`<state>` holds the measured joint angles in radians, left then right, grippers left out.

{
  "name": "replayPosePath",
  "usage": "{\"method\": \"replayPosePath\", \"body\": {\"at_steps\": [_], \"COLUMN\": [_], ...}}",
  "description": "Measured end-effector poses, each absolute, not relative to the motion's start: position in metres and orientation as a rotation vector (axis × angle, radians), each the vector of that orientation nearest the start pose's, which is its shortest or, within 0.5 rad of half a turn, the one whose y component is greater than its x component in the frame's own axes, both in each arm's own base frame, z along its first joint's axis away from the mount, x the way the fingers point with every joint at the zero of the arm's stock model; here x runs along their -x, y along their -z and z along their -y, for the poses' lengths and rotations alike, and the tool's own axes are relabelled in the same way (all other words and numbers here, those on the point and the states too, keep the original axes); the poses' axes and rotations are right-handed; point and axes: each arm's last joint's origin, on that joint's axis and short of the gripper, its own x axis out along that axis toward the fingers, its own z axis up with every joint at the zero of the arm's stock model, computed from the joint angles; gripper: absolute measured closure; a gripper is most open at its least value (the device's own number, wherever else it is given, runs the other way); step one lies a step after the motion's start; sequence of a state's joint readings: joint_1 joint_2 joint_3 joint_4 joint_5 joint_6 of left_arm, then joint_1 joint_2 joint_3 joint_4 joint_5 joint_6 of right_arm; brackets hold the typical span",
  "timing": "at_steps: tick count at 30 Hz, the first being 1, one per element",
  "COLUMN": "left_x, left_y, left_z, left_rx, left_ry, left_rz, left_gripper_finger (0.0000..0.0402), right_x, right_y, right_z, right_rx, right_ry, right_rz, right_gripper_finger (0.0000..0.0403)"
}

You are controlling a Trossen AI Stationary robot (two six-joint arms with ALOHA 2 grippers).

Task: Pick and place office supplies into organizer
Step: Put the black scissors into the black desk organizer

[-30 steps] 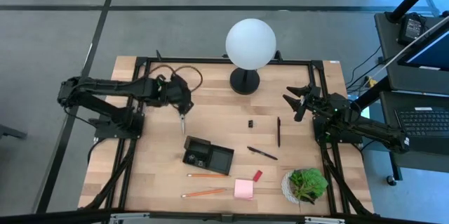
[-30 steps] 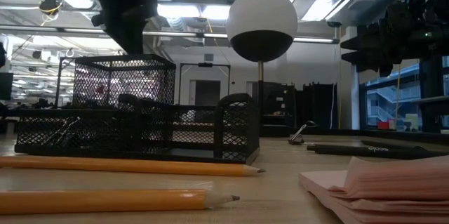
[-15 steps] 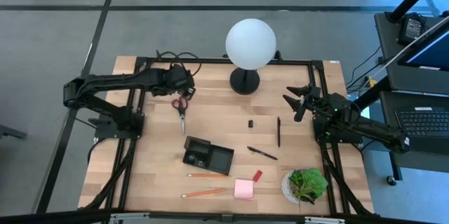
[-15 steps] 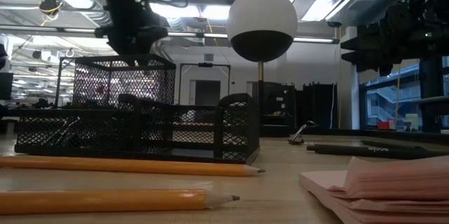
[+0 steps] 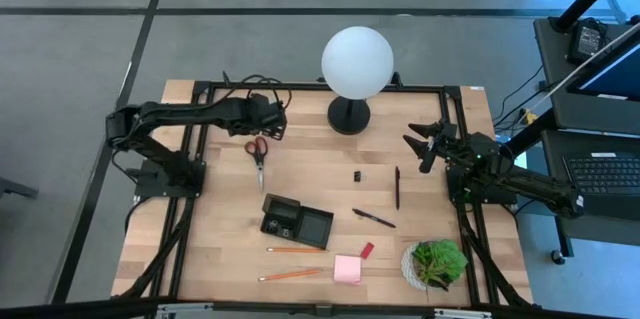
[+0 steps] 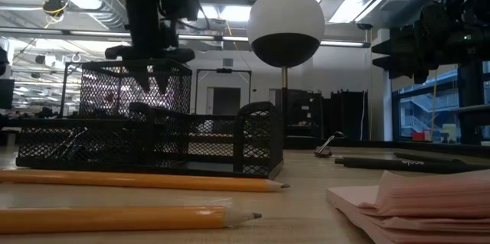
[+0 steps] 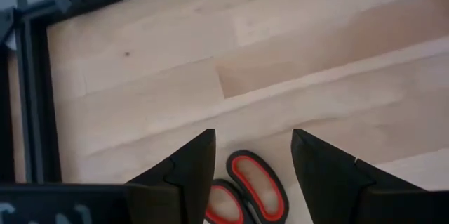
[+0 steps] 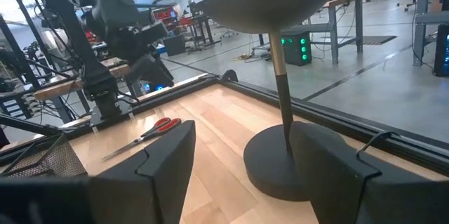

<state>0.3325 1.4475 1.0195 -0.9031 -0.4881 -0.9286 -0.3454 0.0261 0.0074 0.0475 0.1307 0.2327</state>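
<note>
Left end effector (image 5: 268, 119) spread, hovering over scissors (image 5: 257, 151) handles, scissors flat on counter (image 5: 310, 174), well apart from organizer (image 5: 296, 222). Step: grasp scissors. Next: descend, close on handles. Right end effector (image 5: 422, 145) spread, idle.

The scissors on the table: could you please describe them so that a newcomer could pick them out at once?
Start at the white globe lamp at the table's far edge and look toward the left arm. The scissors lie flat on the bare wood just below the open left hand, blades pointing toward the black organizer. They alone have red loop handles and metal blades.
</note>
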Motion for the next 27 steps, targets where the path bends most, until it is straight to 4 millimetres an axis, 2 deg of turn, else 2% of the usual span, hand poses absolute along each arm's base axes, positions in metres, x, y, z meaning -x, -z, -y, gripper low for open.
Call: {"method": "replayPosePath", "body": {"at_steps": [13,23,27], "left_x": [-0.239,-0.244,-0.236], "left_y": [-0.204,-0.195,-0.182], "left_z": [-0.097,-0.093,-0.087], "left_rx": [0.716,0.813,0.838], "left_ry": [-1.401,-1.5,-1.554], "left_rz": [-1.024,-0.945,-0.938], "left_gripper_finger": [0.0234,0.0251,0.0259], "right_x": [-0.091,-0.091,-0.091], "right_y": [-0.169,-0.168,-0.168], "right_z": [0.037,0.037,0.037], "right_rx": [-0.222,-0.221,-0.221], "right_ry": [0.47,0.47,0.47], "right_rz": [0.083,0.082,0.083], "right_gripper_finger": [0.0167,0.0167,0.0167]}}
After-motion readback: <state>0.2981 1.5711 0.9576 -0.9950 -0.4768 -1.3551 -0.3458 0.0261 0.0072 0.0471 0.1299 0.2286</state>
